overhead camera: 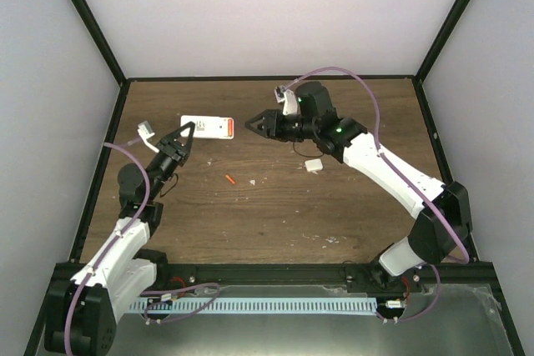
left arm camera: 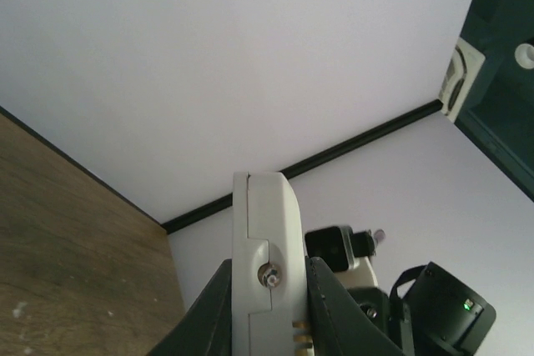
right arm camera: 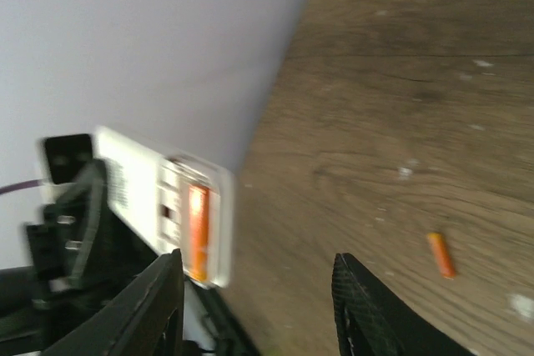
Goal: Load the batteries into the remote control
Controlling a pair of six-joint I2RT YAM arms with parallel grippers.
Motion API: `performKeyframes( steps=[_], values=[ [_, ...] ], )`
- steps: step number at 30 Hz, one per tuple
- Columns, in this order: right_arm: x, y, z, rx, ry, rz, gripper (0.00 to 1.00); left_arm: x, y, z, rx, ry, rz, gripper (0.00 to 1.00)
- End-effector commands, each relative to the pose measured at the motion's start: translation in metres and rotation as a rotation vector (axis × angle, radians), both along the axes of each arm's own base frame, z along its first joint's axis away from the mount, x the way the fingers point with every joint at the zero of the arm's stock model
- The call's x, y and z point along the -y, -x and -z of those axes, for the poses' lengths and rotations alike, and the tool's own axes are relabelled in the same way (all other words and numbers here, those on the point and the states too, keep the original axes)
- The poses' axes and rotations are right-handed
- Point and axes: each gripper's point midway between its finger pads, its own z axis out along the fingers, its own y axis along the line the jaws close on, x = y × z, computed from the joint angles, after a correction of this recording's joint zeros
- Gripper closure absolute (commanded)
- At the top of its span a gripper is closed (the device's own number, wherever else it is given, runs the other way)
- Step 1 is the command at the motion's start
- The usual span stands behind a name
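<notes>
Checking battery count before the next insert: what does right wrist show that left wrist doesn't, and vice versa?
Only right wrist: the back of the remote control, opened, with one battery seated in it, a second battery loose on the table, and the open right gripper.
Only left wrist: the remote edge-on, clamped by the left gripper, with the right arm beyond it.
Both: the remote held by the left gripper, plus the wooden table.
</notes>
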Motion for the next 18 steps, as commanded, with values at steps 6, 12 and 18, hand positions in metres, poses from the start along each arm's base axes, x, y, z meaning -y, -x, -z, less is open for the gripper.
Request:
performKeyframes(
  steps=[6, 12, 18],
  values=[
    [0.032, -0.013, 0.125, -0.032, 0.487, 0.085, 0.61, -0.024, -0.011, -0.011, 0.016, -0.072, -0.089, 1.0],
    [-0.014, -0.02, 0.167, -0.011, 0.574, -0.016, 0.62, -0.045, -0.025, -0.006, -0.044, -0.177, -0.185, 1.0],
    [-0.049, -0.015, 0.192, 0.006, 0.606, -0.098, 0.63, -0.059, -0.026, -0.002, -0.054, -0.216, -0.263, 1.0]
  ],
)
